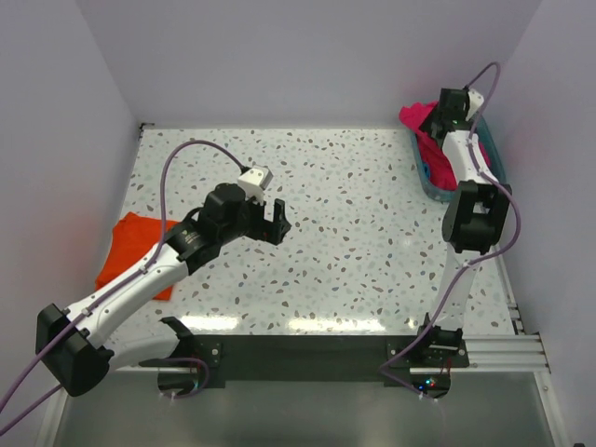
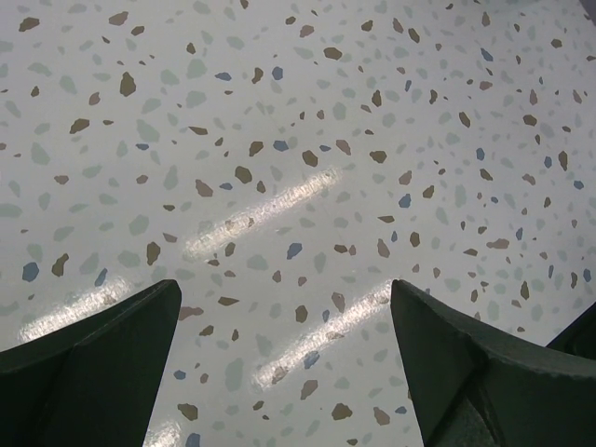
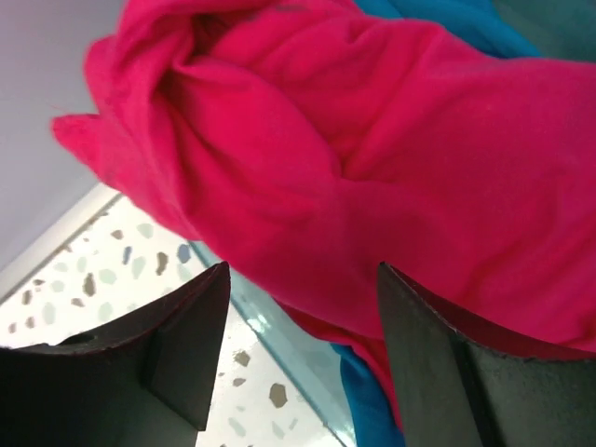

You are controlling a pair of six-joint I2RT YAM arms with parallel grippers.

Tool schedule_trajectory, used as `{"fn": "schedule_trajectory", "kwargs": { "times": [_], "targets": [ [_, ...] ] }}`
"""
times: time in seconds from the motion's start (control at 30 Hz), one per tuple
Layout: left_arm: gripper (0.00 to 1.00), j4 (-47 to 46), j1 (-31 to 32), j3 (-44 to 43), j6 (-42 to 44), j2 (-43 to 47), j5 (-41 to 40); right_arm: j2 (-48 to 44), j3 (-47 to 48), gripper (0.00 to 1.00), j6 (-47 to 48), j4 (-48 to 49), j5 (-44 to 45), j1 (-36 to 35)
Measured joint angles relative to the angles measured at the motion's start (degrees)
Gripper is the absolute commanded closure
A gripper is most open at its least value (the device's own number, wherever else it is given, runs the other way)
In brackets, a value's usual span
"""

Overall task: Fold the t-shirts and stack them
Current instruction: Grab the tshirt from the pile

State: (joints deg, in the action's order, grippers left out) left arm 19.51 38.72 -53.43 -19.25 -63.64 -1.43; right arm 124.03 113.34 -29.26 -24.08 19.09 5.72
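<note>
Orange cotton tee (image 1: 140, 250) at left edge of speckled table (image 1: 372, 233) looks folded. Crumpled hot pink tee (image 3: 372, 168) and teal blue tee (image 3: 456, 17) alongside wait in teal plastic basket (image 1: 430, 183). Your right gripper (image 3: 303, 270) hangs over pink, jaws apart, empty; left gripper (image 2: 286, 289) likewise, mid-table.

**A:** anyone spot any writing, logos, numbers or stickers in these three views? been squinting at them for a while

**B:** nope; nothing readable from the top view or either wrist view; no label, no brand, no digits on anything that shows; if there's tiny print somewhere, it's too small and blurry to tell
</note>
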Motion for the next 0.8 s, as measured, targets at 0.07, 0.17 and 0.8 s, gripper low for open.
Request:
{"fn": "schedule_trajectory", "kwargs": {
  "times": [0.07, 0.17, 0.8],
  "targets": [
    [0.00, 0.00, -0.07, 0.00, 0.20, -0.07, 0.17, 2.43, 0.00, 0.33, 0.63, 0.81, 0.68, -0.13],
    [0.00, 0.00, -0.09, 0.00, 0.39, -0.22, 0.39, 4.85, 0.00, 0.35, 1.40, 1.64, 1.44, -0.13],
    [0.00, 0.00, -1.60, 0.00, 0.39, -0.24, 2.27, 0.81, -2.08, 1.00, 4.59, 6.54, 3.93, -0.02]
  ]
}}
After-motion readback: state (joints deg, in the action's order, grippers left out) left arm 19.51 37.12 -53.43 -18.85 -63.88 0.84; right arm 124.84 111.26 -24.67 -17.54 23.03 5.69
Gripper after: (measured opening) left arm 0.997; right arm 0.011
